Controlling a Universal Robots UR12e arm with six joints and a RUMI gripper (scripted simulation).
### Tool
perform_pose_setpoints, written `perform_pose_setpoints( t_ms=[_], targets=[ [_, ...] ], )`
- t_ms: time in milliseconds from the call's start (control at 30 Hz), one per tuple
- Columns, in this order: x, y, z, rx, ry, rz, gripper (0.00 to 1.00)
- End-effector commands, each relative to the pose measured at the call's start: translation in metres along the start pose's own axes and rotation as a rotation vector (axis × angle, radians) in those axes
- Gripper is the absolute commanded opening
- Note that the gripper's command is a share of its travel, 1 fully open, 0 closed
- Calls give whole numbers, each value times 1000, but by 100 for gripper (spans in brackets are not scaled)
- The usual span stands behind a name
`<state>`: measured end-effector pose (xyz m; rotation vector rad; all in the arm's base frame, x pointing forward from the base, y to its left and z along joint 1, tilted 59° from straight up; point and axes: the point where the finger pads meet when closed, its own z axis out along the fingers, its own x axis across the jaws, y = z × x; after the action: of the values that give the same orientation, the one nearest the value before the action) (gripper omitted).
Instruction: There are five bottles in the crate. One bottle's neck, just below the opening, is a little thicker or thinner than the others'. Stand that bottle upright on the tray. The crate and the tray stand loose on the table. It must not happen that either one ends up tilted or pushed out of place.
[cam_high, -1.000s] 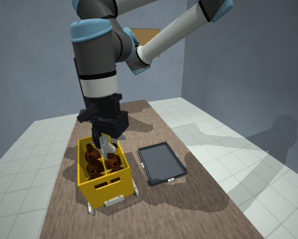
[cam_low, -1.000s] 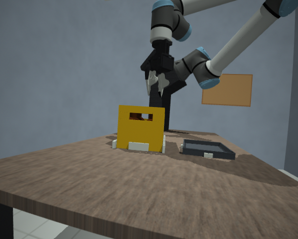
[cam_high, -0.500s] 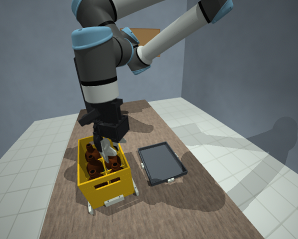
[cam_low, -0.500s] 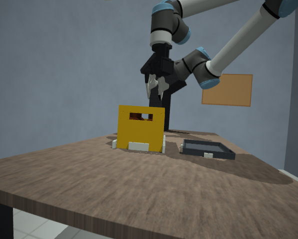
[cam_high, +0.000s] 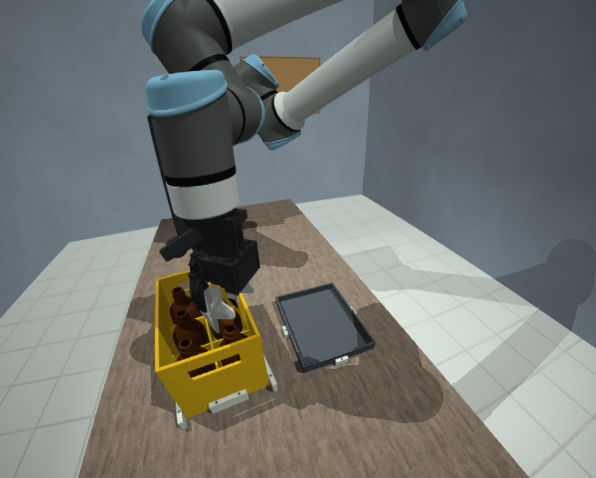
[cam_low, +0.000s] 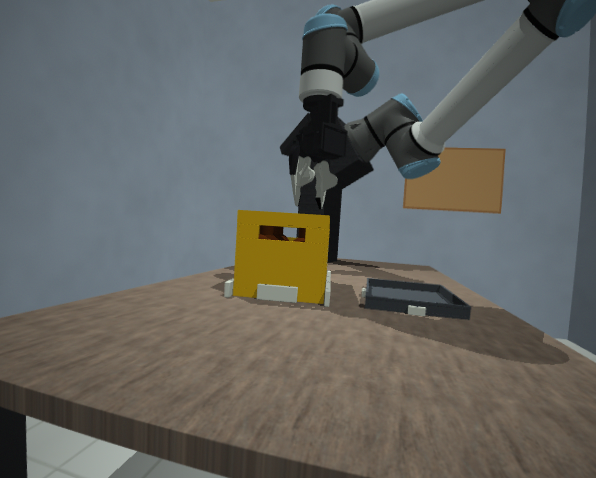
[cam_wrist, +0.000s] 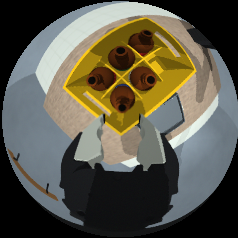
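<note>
The yellow crate (cam_high: 215, 382) (cam_low: 280, 265) (cam_wrist: 175, 75) holds several brown bottles, upright in separate compartments. In the wrist view they form a row of three, with bottles (cam_wrist: 146, 40) (cam_wrist: 121, 56) (cam_wrist: 98, 79), and a row of two, with bottles (cam_wrist: 144, 78) (cam_wrist: 122, 97). The compartment at the right of the second row holds no bottle. I cannot tell which neck differs. My gripper (cam_high: 225, 315) (cam_low: 309, 206) (cam_wrist: 122, 114) is open and empty, its pale fingers pointing down above the crate. In the top view it partly hides the right-hand bottles. The dark tray (cam_high: 325, 325) (cam_low: 445, 311) (cam_wrist: 170, 114) holds nothing.
The tray lies right of the crate in the top and exterior views, with a gap between them. Small white blocks (cam_high: 228, 401) (cam_low: 277, 293) stand against the crate's base, and others (cam_high: 342, 360) (cam_low: 416, 311) against the tray. The wooden table (cam_high: 300, 440) (cam_low: 250, 360) carries both.
</note>
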<state>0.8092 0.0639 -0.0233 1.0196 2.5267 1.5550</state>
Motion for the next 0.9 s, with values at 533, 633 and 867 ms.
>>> perform_pose_setpoints(
  t_ms=[533,633,867],
  targets=[
    [-2,2,9,-1,-3,-3,38],
    [-2,2,9,-1,-3,-3,38],
    [-1,2,9,-1,-2,-3,38]
  ],
)
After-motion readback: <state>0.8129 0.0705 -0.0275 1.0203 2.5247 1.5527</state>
